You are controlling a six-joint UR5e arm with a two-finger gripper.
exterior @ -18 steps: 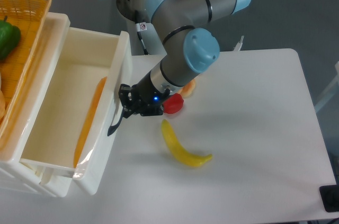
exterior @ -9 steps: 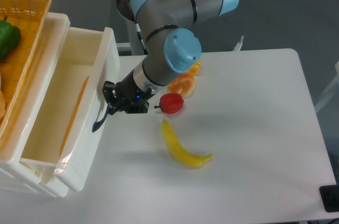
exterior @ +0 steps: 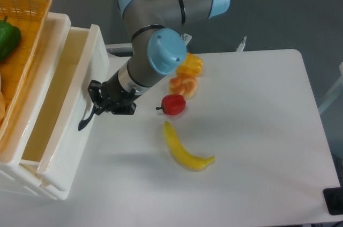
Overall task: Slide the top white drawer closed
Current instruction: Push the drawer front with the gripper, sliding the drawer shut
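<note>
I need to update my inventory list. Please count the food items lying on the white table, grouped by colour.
Yellow: 2, the banana and a yellow pepper
Orange: 1, the orange fruit
Red: 1, the red pepper
Total: 4

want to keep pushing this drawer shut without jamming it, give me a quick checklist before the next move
1. Gripper against the top white drawer front: ok.
2. Drawer fully closed: not ok, a gap shows behind the front.
3. Drawer interior free of objects: not ok, an orange object is inside.
4. Red pepper and banana away from the drawer's path: ok.
5. Orange basket on top clear of the drawer: ok.
6. Gripper open or shut: shut.
</note>
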